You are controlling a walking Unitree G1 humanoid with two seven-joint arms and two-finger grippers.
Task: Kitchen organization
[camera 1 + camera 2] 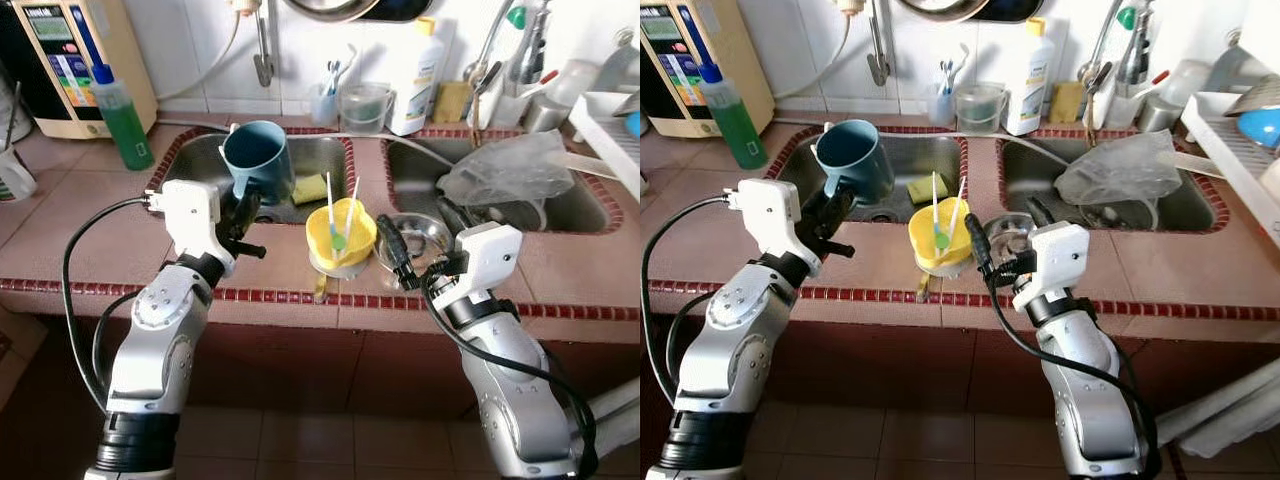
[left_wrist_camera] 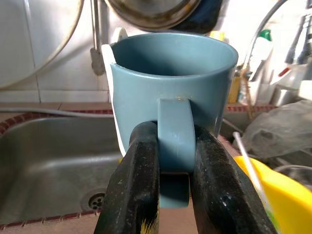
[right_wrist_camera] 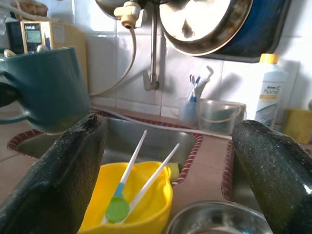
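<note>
- Blue-grey and plain, the mug (image 1: 256, 158) has a smooth matt outside, a flat strap handle and a wide round mouth; I see it tilted, its mouth turned up and toward the tiled wall.
- My left gripper (image 2: 168, 195) is clamped on that handle — one black finger on each side of it — and holds the mug in the air over the near rim of the left sink basin (image 1: 200, 160).
- My right gripper (image 3: 165, 180) is spread wide and grips nothing; it hovers over the counter just in front of the yellow bowl (image 1: 340, 232) and the small steel bowl (image 1: 425, 236).
- Yellow bowl: it sits on the tiled counter in front of the two basins, with two white sticks leaning in it, one of them tipped green — what they are I cannot tell.
- A yellow sponge (image 1: 309, 188) lies in the left basin near the drain.
- A crumpled clear plastic bag (image 1: 508, 168) lies across the right sink basin (image 1: 590, 215).
- Counter (image 1: 60, 240): pinkish-tan tiles with a dark red mosaic trim along the front edge and round both basins.
- Back ledge: a green liquid bottle with a blue cap (image 1: 119, 117), a beige appliance (image 1: 70, 60) with a display panel, a cup of toothbrushes (image 1: 326, 95), a clear container (image 1: 364, 106) and a white bottle with a yellow cap (image 1: 418, 78).
- White wall tiles behind, a tap (image 1: 263, 45) hanging over the left basin, and a dark-rimmed pan hung above it.
- A white dish rack (image 1: 605, 125) stands at the far right.
</note>
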